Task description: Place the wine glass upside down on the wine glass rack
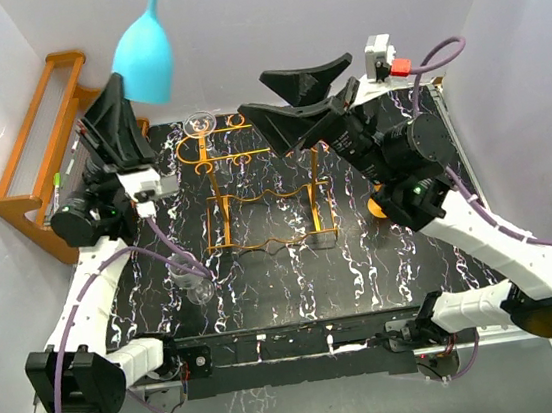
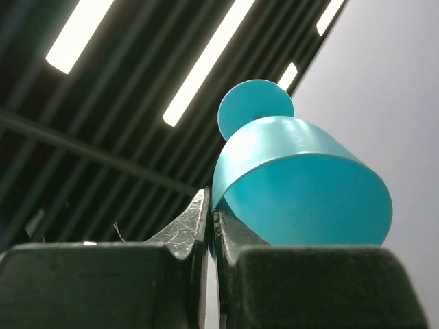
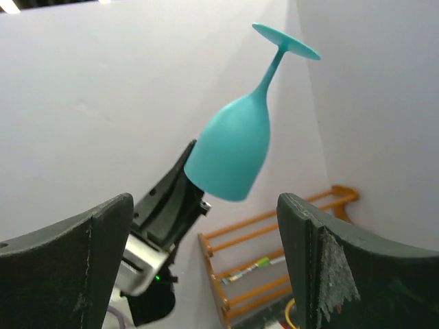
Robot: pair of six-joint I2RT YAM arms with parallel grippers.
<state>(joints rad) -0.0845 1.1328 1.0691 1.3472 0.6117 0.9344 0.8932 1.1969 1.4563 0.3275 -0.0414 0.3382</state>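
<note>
Black marbled surface (image 1: 296, 285): teal wine glass (image 1: 144, 61) inverted, upper left.
Left claw (image 1: 123, 84) pinches its rim; right claw (image 1: 254, 95) wide, empty.

From above and behind we look down on the whole bench (image 1: 295, 275). Our left wrist view tilts up at the ceiling (image 2: 103, 116), close under the wine glass (image 2: 302, 185). Our right wrist view looks across from farther off, sharing glass and wooden rack (image 1: 65, 63) with the overhead.
</note>
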